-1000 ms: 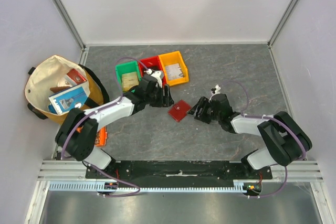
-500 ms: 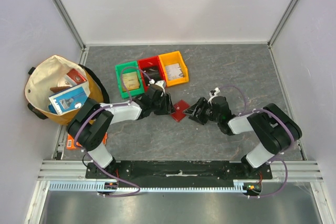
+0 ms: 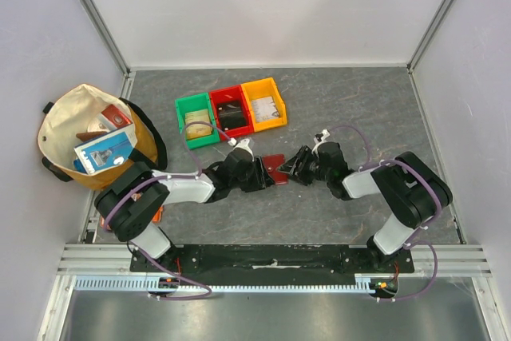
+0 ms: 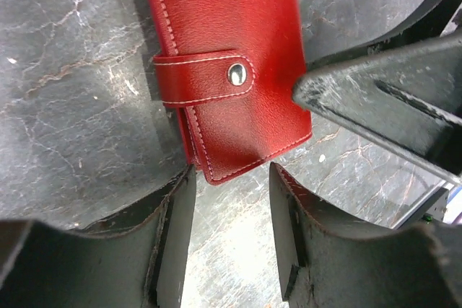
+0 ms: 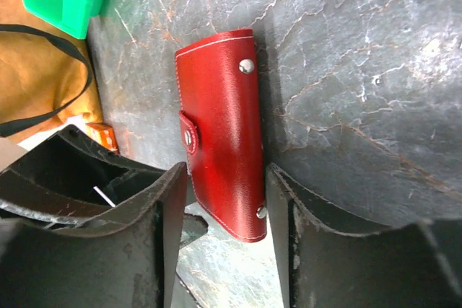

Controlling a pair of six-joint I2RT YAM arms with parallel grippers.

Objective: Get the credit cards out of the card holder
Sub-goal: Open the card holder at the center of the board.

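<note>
Card holder [image 3: 275, 167]: dark red, closed, and flat on the grey stone-patterned table [image 3: 359, 109]. It lies towards the arms' bases from the red bin [image 3: 231, 114], slightly right of it and well apart. Its snap strap [image 4: 209, 77] is fastened with a metal stud. The right wrist view shows two more studs on the cover.

Left gripper [image 4: 231, 174]: low over the table beside the holder, reaching in from the left. The jaws are spread. One corner of the holder sits just at the mouth of the gap, and bare table shows between that corner and the right-hand finger [image 4: 289, 229]. It has no grip.

Right gripper [image 5: 227, 171]: comes in from the opposite side. Its jaws are apart and straddle one end of the holder, and each finger [image 5: 285, 236] runs close along a long edge. It cannot be told whether they press on the edges or only flank them. In the left wrist view, one right finger's tip meets the holder's edge.

Both grippers sit nearly nose to nose with the holder between them.

Other items: a green bin [image 3: 194, 120] touches the red bin on its left and an orange bin [image 3: 264, 104] touches it on its right; all three hold small items. A cream and tan cloth bag [image 3: 60, 117] with boxes inside stands well left of the red bin, at the table's edge.
</note>
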